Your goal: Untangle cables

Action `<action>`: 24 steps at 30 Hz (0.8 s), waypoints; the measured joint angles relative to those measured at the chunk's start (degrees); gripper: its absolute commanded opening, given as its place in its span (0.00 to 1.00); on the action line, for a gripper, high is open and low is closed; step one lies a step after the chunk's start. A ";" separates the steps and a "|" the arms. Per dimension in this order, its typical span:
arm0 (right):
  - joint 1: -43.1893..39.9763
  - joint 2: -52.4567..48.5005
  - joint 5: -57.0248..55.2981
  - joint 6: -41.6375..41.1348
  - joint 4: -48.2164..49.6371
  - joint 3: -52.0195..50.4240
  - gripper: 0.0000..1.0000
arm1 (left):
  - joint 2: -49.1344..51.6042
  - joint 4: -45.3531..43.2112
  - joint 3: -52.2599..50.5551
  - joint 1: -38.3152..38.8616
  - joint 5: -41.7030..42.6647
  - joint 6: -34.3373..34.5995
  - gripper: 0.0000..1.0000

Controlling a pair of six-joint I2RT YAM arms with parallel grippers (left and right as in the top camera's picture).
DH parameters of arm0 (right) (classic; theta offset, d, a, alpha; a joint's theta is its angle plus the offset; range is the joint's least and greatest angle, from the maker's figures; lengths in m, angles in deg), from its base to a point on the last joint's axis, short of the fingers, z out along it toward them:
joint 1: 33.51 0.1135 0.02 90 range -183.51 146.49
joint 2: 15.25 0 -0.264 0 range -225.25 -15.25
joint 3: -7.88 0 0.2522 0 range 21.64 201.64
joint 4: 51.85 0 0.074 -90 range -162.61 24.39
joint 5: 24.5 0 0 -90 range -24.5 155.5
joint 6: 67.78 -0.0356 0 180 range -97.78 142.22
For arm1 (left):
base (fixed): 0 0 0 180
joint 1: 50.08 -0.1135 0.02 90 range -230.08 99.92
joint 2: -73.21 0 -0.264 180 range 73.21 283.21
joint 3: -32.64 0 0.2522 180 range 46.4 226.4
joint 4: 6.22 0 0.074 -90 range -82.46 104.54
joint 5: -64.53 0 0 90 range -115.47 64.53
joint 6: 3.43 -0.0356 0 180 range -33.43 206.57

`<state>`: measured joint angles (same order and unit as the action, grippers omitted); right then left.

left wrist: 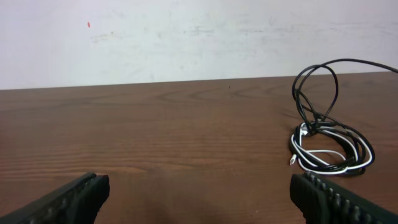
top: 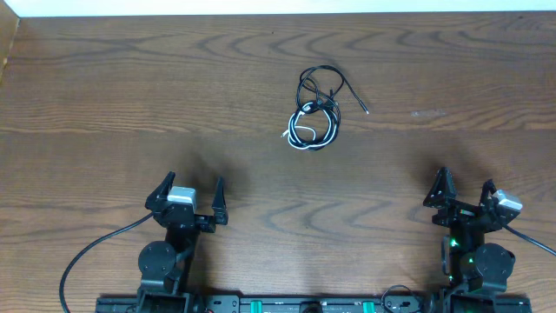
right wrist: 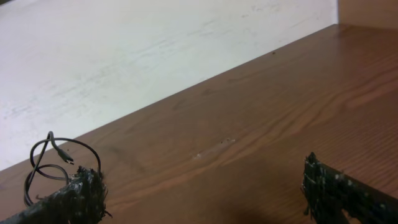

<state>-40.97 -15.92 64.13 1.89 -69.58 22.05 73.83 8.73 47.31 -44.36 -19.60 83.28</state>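
Black-and-white cable tangle (top: 314, 111) lies on wooden table (top: 130, 87), long axis roughly near-to-far. Tangle sits ahead-right of left gripper (top: 193, 185) and ahead-left of right gripper (top: 465, 183), well apart from both; left looks slightly nearer. Both arms are folded back on the tangle's near side, jaws spread wide, holding nothing.

Cables (top: 314, 111) heaped on the desk (top: 104, 104), right of centre toward the far edge, left gripper (top: 192, 184) and right gripper (top: 466, 180) at the near edge, both well apart from the heap.
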 measured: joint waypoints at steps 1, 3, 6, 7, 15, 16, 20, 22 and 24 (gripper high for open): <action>0.00 0.00 0.00 0.00 0.00 0.00 0.99 | 0.00 0.02 0.00 0.00 -0.31 0.00 1.00; 0.00 0.00 0.00 0.00 0.00 0.00 0.99 | 0.00 0.31 0.09 0.00 -1.97 -0.02 1.00; 0.00 0.00 0.00 0.00 0.00 0.00 0.99 | 0.00 0.33 0.11 -0.04 -2.84 -0.02 1.00; 0.00 0.00 0.00 0.00 0.00 0.00 0.99 | 0.00 0.33 0.11 -0.04 -2.86 -0.02 1.00; 0.00 0.00 0.00 0.00 0.00 0.00 0.99 | 0.00 0.33 0.11 -0.04 -3.04 -0.02 1.00; 0.00 0.00 0.00 0.00 0.00 0.00 0.99 | 0.00 0.33 0.11 -0.04 -3.04 -0.02 1.00; 0.00 0.00 0.00 0.00 0.00 0.00 0.99 | 0.02 0.33 0.11 -0.04 -3.04 -0.02 1.00; 0.00 0.00 0.00 0.00 0.00 0.00 0.99 | 0.00 0.33 0.11 -0.04 -3.06 -0.02 1.00; 0.00 0.00 0.00 0.02 0.00 0.00 0.99 | 0.00 0.33 0.11 -0.04 -3.06 -0.02 1.00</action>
<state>-40.97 -15.92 64.13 1.91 -69.58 22.05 73.83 9.06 47.42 -44.41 -22.66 83.26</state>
